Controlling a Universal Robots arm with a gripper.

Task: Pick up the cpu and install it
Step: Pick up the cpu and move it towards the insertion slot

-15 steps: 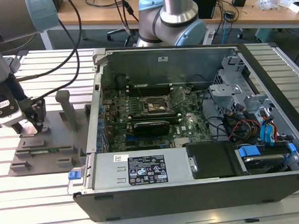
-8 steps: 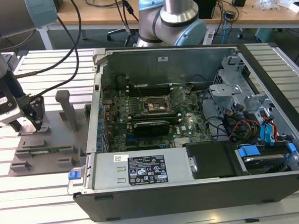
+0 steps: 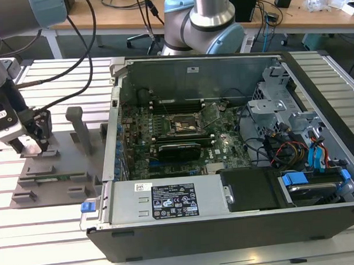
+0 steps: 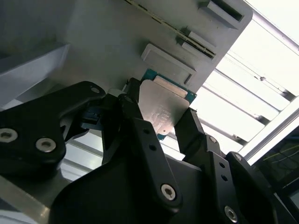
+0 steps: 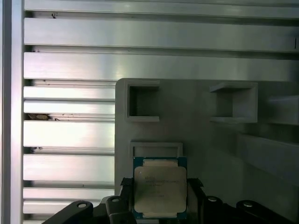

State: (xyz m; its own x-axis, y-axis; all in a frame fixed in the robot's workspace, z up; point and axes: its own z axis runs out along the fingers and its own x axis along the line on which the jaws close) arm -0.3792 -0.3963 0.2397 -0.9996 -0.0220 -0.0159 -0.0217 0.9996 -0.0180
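Note:
The cpu (image 5: 160, 186), a flat square chip with a silvery lid and a thin teal-green rim, sits between my two black fingers in both wrist views. My gripper (image 5: 160, 191) is shut on the cpu (image 4: 163, 109), one finger (image 4: 135, 123) pressing each opposite edge. It is held just over the grey slotted fixture plate (image 5: 196, 130), close to a small raised frame (image 5: 155, 148). In the exterior view my gripper (image 3: 33, 147) is low over that plate (image 3: 55, 170) at the view's left. The dark metal-framed socket (image 3: 185, 125) lies on the motherboard inside the open computer case.
The open computer case (image 3: 228, 224) fills the exterior view's middle and right, with drive cages and cables inside. A grey upright post (image 3: 80, 128) stands on the fixture plate beside my gripper. Ribbed aluminium table slats (image 5: 70, 135) surround the plate.

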